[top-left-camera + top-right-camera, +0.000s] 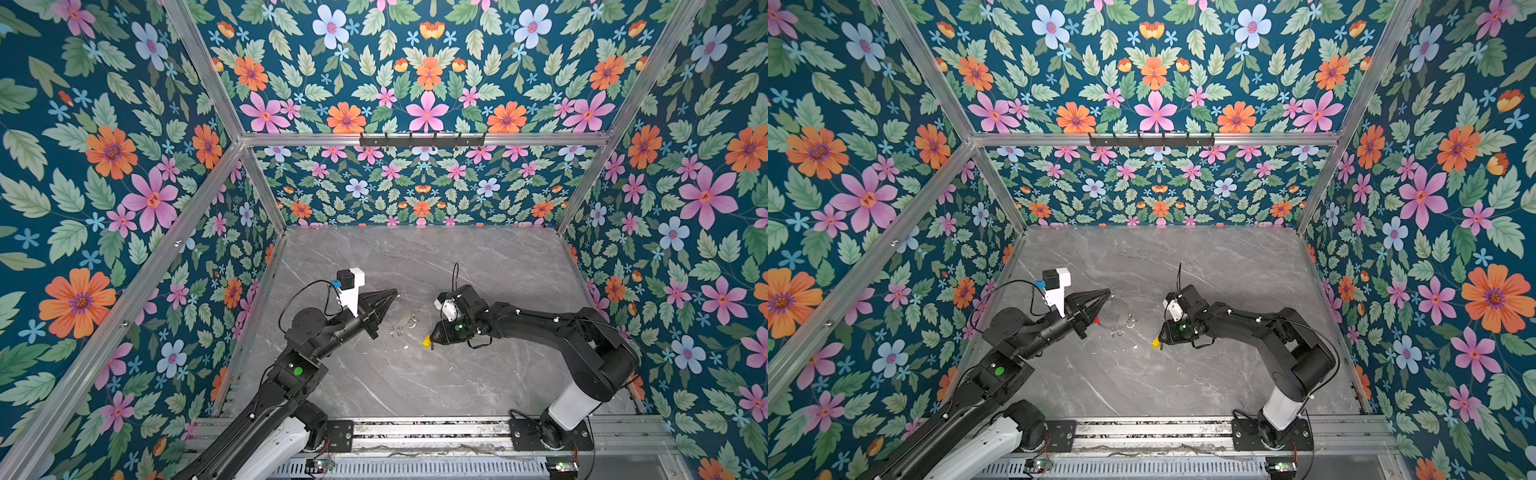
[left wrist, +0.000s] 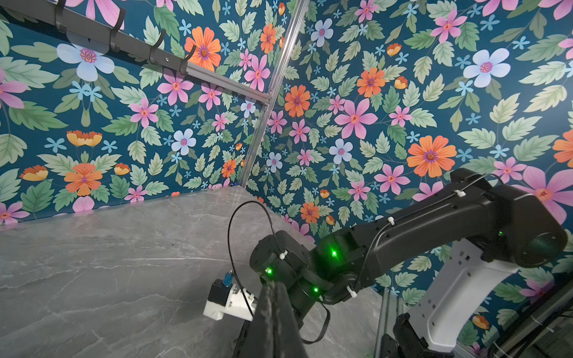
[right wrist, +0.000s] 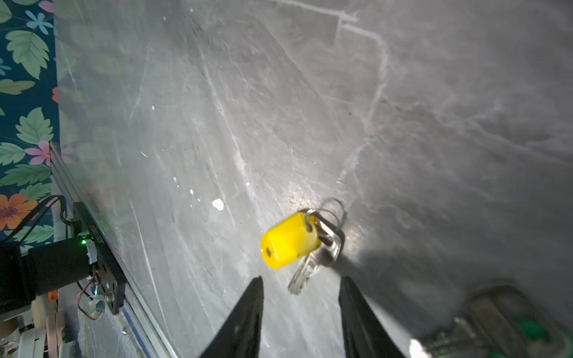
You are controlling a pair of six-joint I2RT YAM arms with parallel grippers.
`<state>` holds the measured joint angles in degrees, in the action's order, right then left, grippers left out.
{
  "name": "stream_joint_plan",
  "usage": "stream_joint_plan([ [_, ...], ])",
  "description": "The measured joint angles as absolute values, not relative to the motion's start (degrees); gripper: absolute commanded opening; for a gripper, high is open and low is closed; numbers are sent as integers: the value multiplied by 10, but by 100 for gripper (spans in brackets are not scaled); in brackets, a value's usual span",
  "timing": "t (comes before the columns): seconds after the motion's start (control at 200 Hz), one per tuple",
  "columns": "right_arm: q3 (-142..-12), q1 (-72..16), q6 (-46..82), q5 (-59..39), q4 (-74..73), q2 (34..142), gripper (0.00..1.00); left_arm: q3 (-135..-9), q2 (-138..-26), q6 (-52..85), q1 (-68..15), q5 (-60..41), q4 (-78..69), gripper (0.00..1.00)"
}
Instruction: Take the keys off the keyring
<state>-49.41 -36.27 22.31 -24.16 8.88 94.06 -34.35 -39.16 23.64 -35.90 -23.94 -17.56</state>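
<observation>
- left gripper (image 1: 392, 294): fingers pressed together, seen as one dark wedge in the left wrist view.
- keyring (image 1: 1097, 320): thin grey loop with a red sleeve, directly at the left gripper's tip. The loop's far arc reaches the fingertips; the wire is pinched between them.
- small silver rings (image 1: 1131, 319) sit on the keyring's arc opposite the red sleeve.
- yellow key (image 3: 290, 245): off the keyring and apart from it, on the right arm's side and closer to the front rail. It lies on the grey marble table (image 1: 457, 257) with its own tiny ring through the head.
- right gripper (image 3: 300, 280): fingers (image 3: 248, 310) spread apart, touching nothing. Only the yellow key's blade tip lies between the fingertips.
- Relative to the keyring, the right gripper is just past the yellow key.
</observation>
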Motion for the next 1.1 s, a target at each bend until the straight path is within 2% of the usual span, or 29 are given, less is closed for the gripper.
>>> stream_joint_plan([
  [0.15,-495,-369,223,-221,103,869,45,-343,-392,236,-359,-239,-176,0],
  [0.38,-498,-419,190,-226,85,691,46,-344,-397,237,-359,-239,-176,0],
  [0.565,-500,-451,159,-248,30,600,52,-344,-402,241,-359,-239,-184,0],
  [0.69,-520,-452,152,-276,2,607,54,-344,-405,242,-359,-240,-185,0],
  [0.745,-537,-453,149,-291,0,627,61,-344,-407,244,-359,-240,-186,0],
  [0.91,-572,-453,136,-324,-2,678,62,-347,-412,251,-359,-243,-188,0],
  [1.0,-587,-453,132,-331,-3,699,55,-349,-414,252,-359,-247,-189,0],
  [1.1,-604,-453,129,-341,-3,723,41,-351,-415,254,-359,-252,-190,0],
])
